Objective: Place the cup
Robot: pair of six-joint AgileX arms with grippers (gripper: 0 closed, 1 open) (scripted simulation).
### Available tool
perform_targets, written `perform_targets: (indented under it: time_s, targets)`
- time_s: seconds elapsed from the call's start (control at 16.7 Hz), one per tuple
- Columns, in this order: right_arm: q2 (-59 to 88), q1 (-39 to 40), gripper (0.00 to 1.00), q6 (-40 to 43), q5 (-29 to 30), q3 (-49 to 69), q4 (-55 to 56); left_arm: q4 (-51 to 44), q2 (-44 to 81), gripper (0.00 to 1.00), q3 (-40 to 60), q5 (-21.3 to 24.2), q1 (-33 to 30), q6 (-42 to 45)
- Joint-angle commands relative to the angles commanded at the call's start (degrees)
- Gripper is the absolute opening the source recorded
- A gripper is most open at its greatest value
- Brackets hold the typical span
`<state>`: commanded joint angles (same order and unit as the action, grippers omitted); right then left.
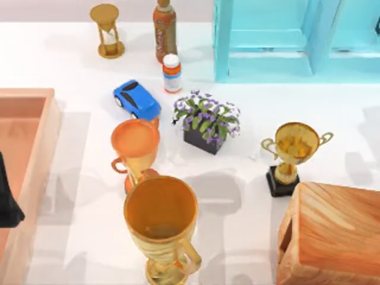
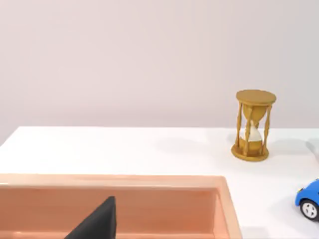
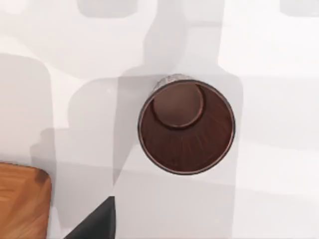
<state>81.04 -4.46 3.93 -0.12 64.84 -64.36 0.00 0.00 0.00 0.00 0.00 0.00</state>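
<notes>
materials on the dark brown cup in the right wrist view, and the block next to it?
Dark brown cup: looks like stained wood, matte; faint streaks of grain run down its inner wall, though it could be brown plastic. Orange-brown wooden block: wood, smooth and slightly satin, with fine grain lines and a rounded corner; the top view shows the same banded grain.

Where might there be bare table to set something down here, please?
Bare table lies between the blue shelf unit and the small gold trophy, and also between the peach tray and the toy car. The middle is crowded around the flower pot and orange trophy.
</notes>
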Motion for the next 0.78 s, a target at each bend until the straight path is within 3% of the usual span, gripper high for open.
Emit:
perform_targets:
  time_s: [0.3, 0.78]
  targets:
    - [10.14, -0.61, 1.00, 0.56, 0.13, 9.03, -8.06, 0.00, 0.00, 1.00, 0.00, 0.00, 0.00, 0.00]
    - [10.93, -0.43, 1.00, 0.42, 0.14, 7.18, -5.98, 0.00, 0.00, 1.00, 0.00, 0.00, 0.00, 0.00]
